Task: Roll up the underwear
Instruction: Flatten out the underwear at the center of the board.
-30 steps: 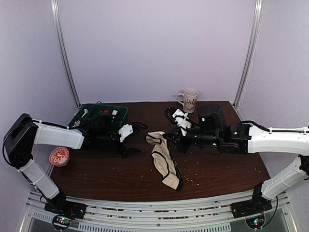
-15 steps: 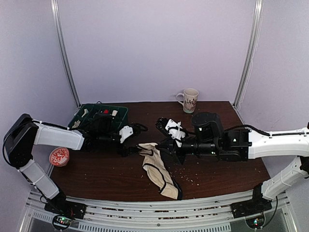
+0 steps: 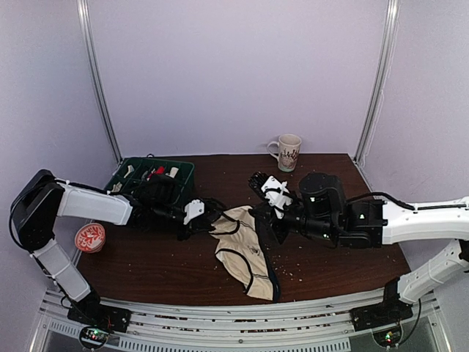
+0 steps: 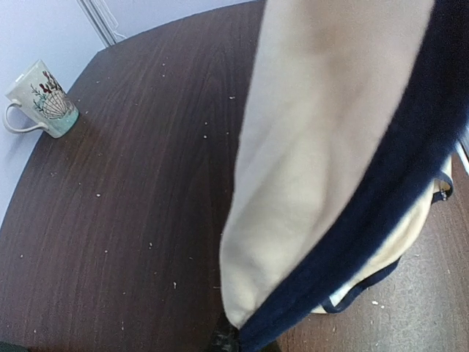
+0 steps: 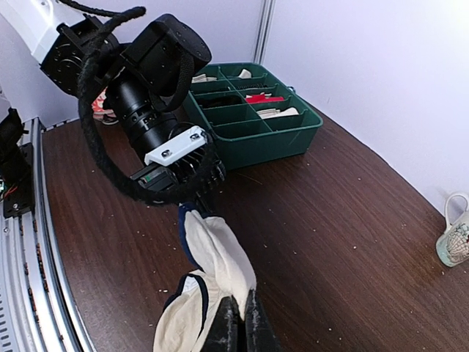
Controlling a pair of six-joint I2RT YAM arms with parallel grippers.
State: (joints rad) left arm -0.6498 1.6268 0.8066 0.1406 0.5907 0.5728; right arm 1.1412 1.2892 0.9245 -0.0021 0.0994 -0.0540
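The underwear is found in the middle of the dark wooden table. It is made of soft cream cloth, with a dark blue band sewn along its edges. Its long side runs from 11 o'clock to 5 o'clock in the top view. The 11 o'clock end is lifted and bunched between the two grippers. The 5 o'clock end lies on the wood, just beside the near edge of the table.

The left gripper is pressed together on the blue band at the 9 o'clock side of the lifted end. In the left wrist view the right part of the picture is filled by the cloth, which is drawn down into the pinch. The right gripper is pressed together on the 3 o'clock side, and its black fingers are seen closed on cream cloth.

Bare wood with small pale crumbs is seen at 7 o'clock of the underwear and at 12 o'clock, up to the mug. The pale, painted mug is set at the far edge, well apart from the cloth. A green plastic tray with small boxes inside is set at the 10 o'clock corner, near the left gripper. A round red and white thing is seen at the 9 o'clock edge. The table is closed in by smooth lilac walls and shiny metal posts.
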